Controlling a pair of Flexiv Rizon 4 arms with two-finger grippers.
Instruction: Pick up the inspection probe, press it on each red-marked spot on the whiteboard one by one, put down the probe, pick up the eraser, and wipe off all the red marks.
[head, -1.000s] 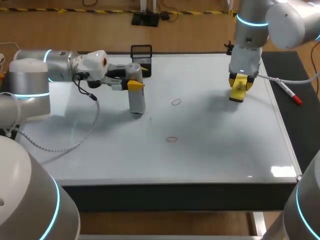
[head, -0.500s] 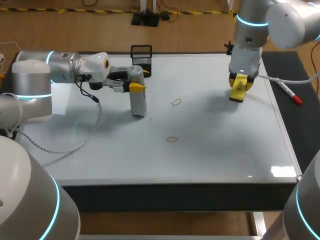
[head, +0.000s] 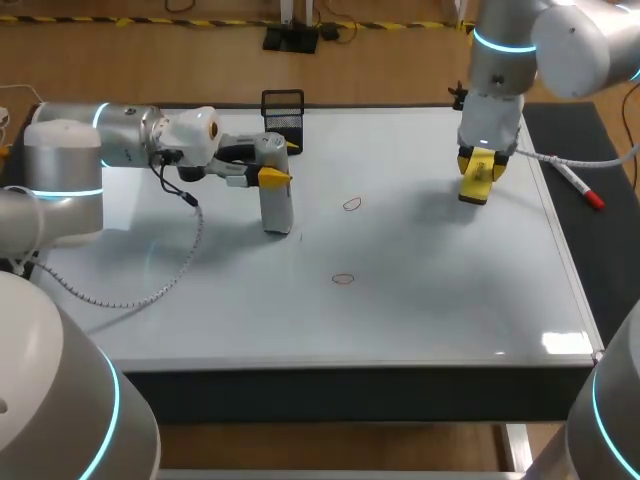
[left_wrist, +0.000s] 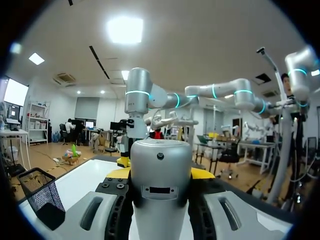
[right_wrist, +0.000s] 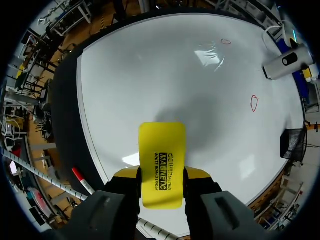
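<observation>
My left gripper (head: 281, 161) is shut on the silver inspection probe (head: 276, 203), which hangs upright over the whiteboard (head: 420, 290) with its tip close to the surface. In the left wrist view the probe (left_wrist: 160, 180) fills the gap between the yellow tips of that gripper (left_wrist: 161, 174). Two red marks show: one (head: 351, 204) just right of the probe, another (head: 343, 279) nearer the front. At the board's far right, my right gripper (head: 478, 172) is shut on the yellow eraser (head: 477, 185), held above the board. The eraser (right_wrist: 161, 165) sticks out ahead of that gripper (right_wrist: 161, 174).
A black mesh basket (head: 283, 113) stands at the board's back edge, just behind the probe. A red-capped marker (head: 579, 187) lies on the dark mat right of the board. A cable (head: 150, 285) trails across the board's left side.
My left gripper has shifted slightly to the right with the probe. The right arm and eraser have stayed where they were.
</observation>
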